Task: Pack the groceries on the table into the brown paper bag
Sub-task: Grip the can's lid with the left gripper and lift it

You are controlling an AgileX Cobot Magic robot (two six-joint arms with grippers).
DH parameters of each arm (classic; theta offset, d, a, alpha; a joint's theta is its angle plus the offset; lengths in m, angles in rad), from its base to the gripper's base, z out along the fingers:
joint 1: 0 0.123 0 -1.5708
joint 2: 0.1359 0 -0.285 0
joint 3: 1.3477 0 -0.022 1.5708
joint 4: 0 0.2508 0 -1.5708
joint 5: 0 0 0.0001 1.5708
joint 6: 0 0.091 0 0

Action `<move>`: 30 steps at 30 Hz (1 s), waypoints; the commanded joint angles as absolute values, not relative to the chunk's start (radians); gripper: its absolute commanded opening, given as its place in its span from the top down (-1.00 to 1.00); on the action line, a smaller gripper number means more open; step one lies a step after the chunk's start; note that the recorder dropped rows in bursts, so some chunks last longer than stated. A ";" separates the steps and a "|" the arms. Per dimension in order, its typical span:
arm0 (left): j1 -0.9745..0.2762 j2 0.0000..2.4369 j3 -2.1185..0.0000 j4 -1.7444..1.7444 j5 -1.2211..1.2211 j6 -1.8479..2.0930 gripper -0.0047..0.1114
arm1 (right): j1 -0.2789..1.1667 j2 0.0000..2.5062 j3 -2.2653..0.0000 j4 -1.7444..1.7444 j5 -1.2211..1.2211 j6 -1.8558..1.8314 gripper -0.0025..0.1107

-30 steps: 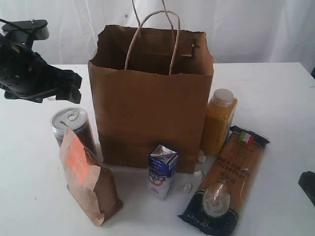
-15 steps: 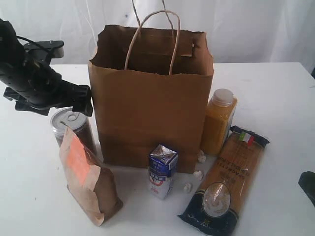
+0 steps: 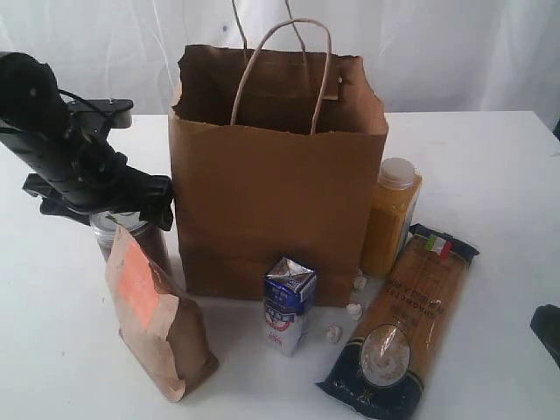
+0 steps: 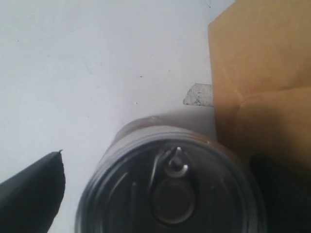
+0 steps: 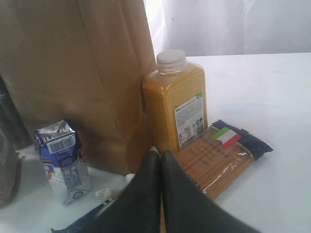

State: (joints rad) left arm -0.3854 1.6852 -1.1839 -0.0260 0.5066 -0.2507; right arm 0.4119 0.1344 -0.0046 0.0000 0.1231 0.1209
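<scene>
Left jaws are noted spread to their widest and set over the dark silver-topped can (image 4: 168,201), one finger at each side of the lid, nothing gripped; this placement is judged to be for a top-down grasp, the can being the next item for packing. The can stands on the desk (image 3: 490,157) just beside the left wall of the brown paper bag (image 3: 276,201), with the small kraft pouch (image 3: 157,319) directly in front of it; whether the can touches either cannot be told. Room for the fingers is therefore judged tight on the bag side and open on the far side. The bag mouth is open and upright, its handles (image 3: 280,70) standing over the opening, so a lift well above the rim is judged necessary. The small carton (image 3: 287,306), orange juice bottle (image 3: 389,219) and pasta packet (image 3: 402,324) are unpacked on the desk by the bag. No yellow-lidded jar is seen. Right jaws are pressed together, empty, low near the pasta packet
</scene>
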 commanded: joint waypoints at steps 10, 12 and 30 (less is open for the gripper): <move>-0.392 1.645 -1.189 0.020 0.530 -0.228 0.90 | 0.408 0.130 0.000 0.007 0.118 0.109 0.96; -0.392 1.607 -1.196 0.036 0.538 -0.228 0.91 | 0.408 0.130 0.000 0.007 0.118 0.109 0.96; -0.392 1.386 -1.892 -0.172 1.047 -0.045 0.92 | 0.408 0.130 0.000 0.007 0.118 0.109 0.96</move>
